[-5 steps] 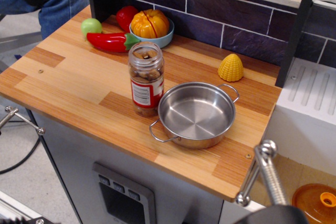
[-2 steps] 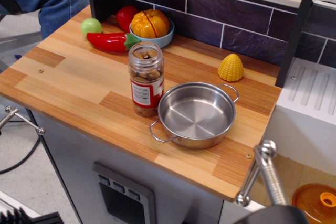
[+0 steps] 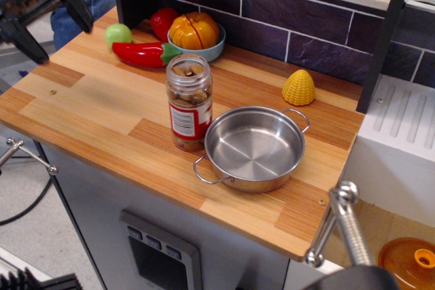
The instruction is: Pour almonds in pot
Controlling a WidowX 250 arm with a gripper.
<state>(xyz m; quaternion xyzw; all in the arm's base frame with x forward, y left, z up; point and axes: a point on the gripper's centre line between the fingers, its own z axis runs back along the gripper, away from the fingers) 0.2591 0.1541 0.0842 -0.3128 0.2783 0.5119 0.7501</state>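
A clear plastic jar (image 3: 189, 102) with a red and white label stands upright and uncapped near the middle of the wooden counter, with brown almonds (image 3: 189, 94) visible inside. Just right of it, touching or nearly touching, sits the shallow shiny steel pot (image 3: 254, 147) with two wire loop handles; it is empty. My gripper (image 3: 51, 20) is at the top left, above the counter's left edge, well away from the jar. Its two black fingers are spread apart and hold nothing.
At the back left are a light blue bowl (image 3: 211, 51) holding an orange pumpkin, a red tomato (image 3: 162, 21), a red pepper (image 3: 143, 53) and a green ball (image 3: 118, 34). A yellow toy corn (image 3: 299, 87) sits at the back right. A dark tiled wall runs behind.
My gripper has come into view from the upper left and moved down and right toward the counter. The jar and the pot have not moved.
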